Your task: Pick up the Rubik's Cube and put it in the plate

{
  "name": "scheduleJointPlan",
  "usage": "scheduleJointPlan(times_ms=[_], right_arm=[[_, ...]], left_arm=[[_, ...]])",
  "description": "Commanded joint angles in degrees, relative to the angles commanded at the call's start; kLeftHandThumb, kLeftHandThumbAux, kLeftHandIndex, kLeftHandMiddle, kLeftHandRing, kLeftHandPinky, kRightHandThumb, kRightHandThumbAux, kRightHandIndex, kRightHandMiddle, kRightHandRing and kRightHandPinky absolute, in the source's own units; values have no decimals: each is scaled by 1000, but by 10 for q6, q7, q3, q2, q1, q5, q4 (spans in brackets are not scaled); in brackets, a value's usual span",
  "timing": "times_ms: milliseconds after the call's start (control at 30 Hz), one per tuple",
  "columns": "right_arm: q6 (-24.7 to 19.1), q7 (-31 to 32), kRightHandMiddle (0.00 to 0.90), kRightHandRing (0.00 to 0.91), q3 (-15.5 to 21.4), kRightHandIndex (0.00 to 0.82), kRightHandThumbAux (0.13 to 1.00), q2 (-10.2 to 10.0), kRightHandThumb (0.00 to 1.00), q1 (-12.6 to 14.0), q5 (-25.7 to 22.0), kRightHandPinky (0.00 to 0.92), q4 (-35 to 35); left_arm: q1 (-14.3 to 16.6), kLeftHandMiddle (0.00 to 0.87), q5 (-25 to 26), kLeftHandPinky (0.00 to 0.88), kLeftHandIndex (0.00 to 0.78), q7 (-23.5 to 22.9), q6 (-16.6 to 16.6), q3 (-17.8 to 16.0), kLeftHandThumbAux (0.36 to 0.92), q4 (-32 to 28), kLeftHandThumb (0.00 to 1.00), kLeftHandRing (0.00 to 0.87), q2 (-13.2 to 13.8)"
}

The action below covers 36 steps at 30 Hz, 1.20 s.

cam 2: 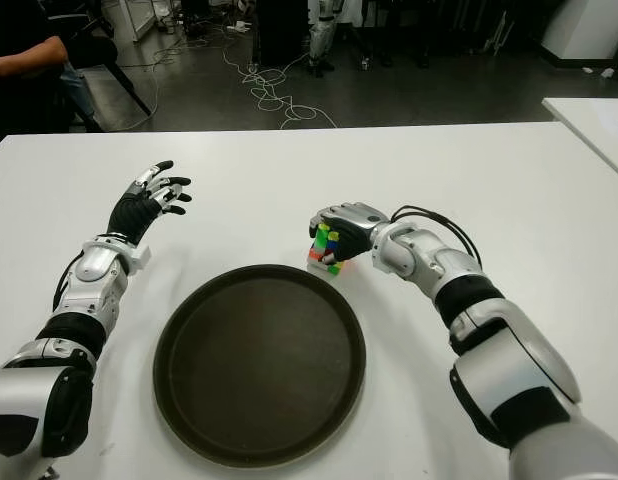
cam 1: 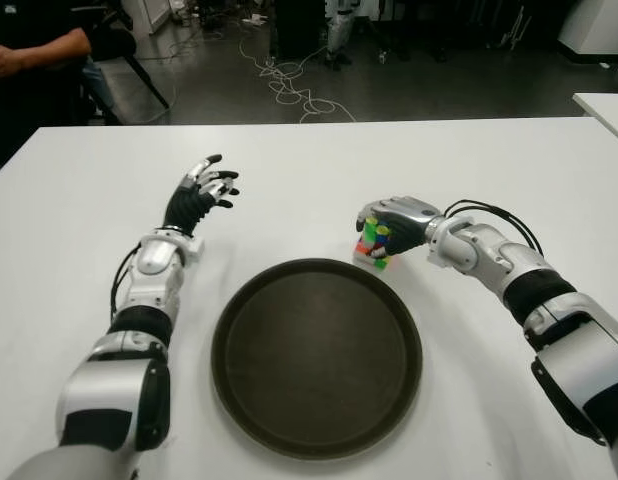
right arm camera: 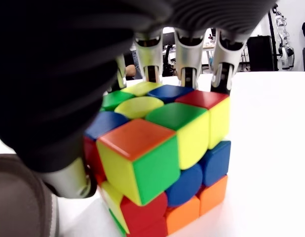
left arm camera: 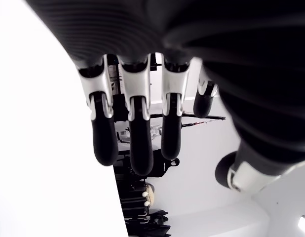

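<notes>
Eye view: right robot hand (cam 1: 389,226) wraps the cube (cam 1: 373,245), on the bench (cam 1: 489,160) just past the plate (cam 1: 317,357) rim. Left robot hand (cam 1: 201,195) is open, far away. Right wrist view: fingers (right arm camera: 188,59) curl over the cube.

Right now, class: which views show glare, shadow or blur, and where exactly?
Left eye view: the plate carries a soft sheen on its dark surface, and the Rubik's Cube sits shaded under the right hand. Left wrist view: the white table is blown out around the left hand, whose near parts are blurred. Right wrist view: the cube is sharp, the dark hand close to the lens blurred.
</notes>
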State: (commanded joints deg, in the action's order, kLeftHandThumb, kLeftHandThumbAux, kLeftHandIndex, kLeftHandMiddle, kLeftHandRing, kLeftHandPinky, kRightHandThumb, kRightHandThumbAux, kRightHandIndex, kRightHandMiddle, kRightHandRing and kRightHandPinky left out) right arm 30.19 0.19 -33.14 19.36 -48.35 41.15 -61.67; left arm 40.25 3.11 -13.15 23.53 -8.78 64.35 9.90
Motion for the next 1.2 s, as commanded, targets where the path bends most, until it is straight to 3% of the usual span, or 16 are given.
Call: scheduleJointPlan(times_ms=[800,1200], right_arm=[[12,-26,447,499,2,400,722,5,695,3,-1,510,-3],[14,-36,444,499,3,400,722,7,694,2,-1,513,-5]], left_arm=[[-3,307,1,442,110,-8,10,2,594,0,294,378,0],[-4,303,3,428,110,-6,6,0,614,-3,331,374,-1]])
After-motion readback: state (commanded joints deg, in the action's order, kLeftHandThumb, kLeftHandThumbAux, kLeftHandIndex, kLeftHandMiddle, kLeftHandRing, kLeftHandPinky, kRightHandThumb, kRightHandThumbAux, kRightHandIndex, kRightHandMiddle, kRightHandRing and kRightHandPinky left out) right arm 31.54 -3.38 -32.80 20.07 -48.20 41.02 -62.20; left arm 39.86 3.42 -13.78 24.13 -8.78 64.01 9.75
